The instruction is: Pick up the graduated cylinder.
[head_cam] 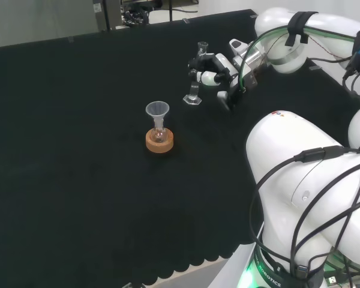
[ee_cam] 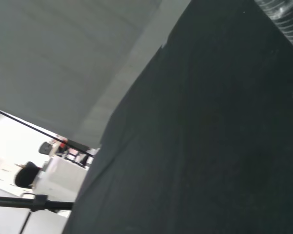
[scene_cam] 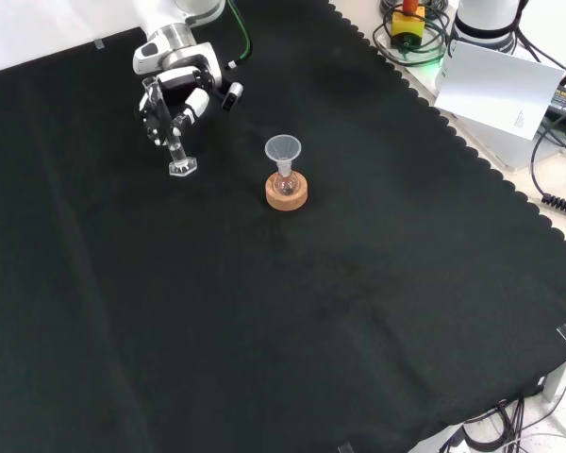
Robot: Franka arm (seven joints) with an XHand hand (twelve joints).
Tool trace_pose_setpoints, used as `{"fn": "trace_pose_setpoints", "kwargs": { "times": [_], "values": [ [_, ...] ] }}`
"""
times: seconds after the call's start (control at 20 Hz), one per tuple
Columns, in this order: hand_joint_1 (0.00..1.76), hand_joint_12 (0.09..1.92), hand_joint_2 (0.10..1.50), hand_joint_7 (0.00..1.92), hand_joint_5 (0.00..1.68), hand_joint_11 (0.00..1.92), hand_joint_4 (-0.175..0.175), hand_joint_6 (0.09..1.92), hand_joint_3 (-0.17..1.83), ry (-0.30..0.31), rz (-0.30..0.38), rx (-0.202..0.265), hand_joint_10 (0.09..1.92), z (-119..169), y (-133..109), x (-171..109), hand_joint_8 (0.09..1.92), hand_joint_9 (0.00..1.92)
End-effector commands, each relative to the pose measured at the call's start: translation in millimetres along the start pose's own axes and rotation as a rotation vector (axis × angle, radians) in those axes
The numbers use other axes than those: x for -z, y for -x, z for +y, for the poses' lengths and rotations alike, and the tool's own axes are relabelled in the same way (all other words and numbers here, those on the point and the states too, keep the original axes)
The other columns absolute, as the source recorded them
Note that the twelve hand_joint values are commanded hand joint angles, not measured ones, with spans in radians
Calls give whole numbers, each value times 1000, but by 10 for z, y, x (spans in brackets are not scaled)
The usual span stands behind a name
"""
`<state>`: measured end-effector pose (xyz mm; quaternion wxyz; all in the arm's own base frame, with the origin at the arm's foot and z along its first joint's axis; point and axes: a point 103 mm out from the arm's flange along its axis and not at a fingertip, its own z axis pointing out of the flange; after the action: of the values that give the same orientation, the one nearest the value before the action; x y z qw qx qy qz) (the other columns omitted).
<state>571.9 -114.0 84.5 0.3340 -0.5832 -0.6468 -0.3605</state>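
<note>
The graduated cylinder [head_cam: 195,90] is a thin clear tube on a hexagonal foot, standing slightly tilted right of the cloth's middle in the head view. My hand [head_cam: 215,69] is beside its upper part, with the fingers curled round the tube. In the front view the hand [scene_cam: 176,94] comes in from the top left, and the cylinder's foot [scene_cam: 181,168] sits at or just above the cloth below it. The wrist view catches a ribbed clear stretch of the cylinder [ee_cam: 285,22] at one corner.
A small flask with a clear funnel [head_cam: 157,110] in its neck stands on a cork ring [head_cam: 159,142] left of the cylinder in the head view, seen also as cork ring [scene_cam: 287,194]. The arm's white links [head_cam: 306,180] rise at the right. The cloth's scalloped edge [scene_cam: 472,156] borders paper and cables.
</note>
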Motion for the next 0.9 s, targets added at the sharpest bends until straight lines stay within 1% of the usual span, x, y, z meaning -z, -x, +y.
{"fn": "trace_pose_setpoints", "kwargs": {
  "times": [0.05,0.25,0.3,0.35,0.4,0.45,0.6,0.9],
  "values": [
    [1250,845,1139,947,930,1042,-175,1083,-3,-21,-165,-11,315,-7,-106,213,1073,1197],
    [1257,818,1123,981,959,1070,-175,1041,-3,-41,-252,-13,271,-49,-181,336,1026,1254],
    [1253,812,1113,1007,993,1080,-122,1034,-7,-49,-269,-11,259,-67,-205,364,950,1271],
    [1250,801,1103,1035,1023,1090,-77,1023,-11,-54,-280,-9,243,-92,-233,389,876,1288],
    [1248,794,1096,1054,1041,1097,-49,1015,-14,-56,-288,-8,232,-121,-263,413,829,1300],
    [1247,790,1093,1065,1051,1101,-33,1011,-15,-62,-300,-5,226,-152,-295,441,803,1307],
    [1248,772,1086,1090,1064,1119,-14,996,-18,-80,-332,2,198,-276,-405,519,759,1327],
    [1247,770,1084,1101,1062,1134,-5,995,-18,-122,-393,4,192,-615,-618,577,746,1343]
  ]
}}
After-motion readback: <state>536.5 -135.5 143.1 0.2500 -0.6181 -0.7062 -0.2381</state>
